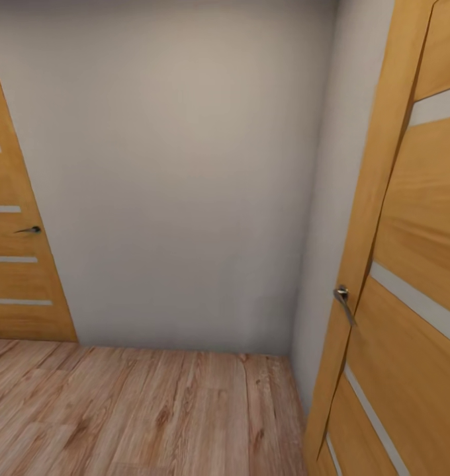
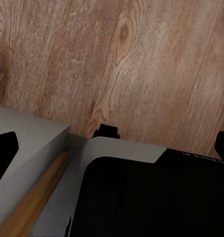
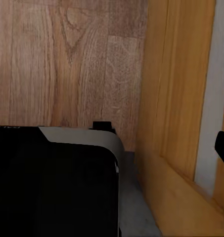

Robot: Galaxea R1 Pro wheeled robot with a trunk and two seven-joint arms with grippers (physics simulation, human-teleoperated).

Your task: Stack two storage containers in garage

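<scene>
The two storage containers are out of view. I stand in a wood-floored hallway corner. In the left wrist view my left gripper (image 2: pixel 112 148) is open, its dark fingertips (image 2: pixel 4 150) at the two edges of the picture with nothing between them, above the plank floor (image 2: pixel 116 59). In the right wrist view my right gripper (image 3: pixel 112 148) looks open as well; one dark fingertip (image 3: pixel 223 148) shows beside the wooden door (image 3: pixel 176 98), and nothing is held.
A plain white wall (image 1: pixel 185 165) stands ahead. A striped wooden door (image 1: pixel 13 264) is at the left, another (image 1: pixel 410 264) close at the right with a metal handle (image 1: pixel 343 297). My black base (image 3: pixel 52 182) sits near that door. Plank floor (image 1: pixel 119 410) lies ahead.
</scene>
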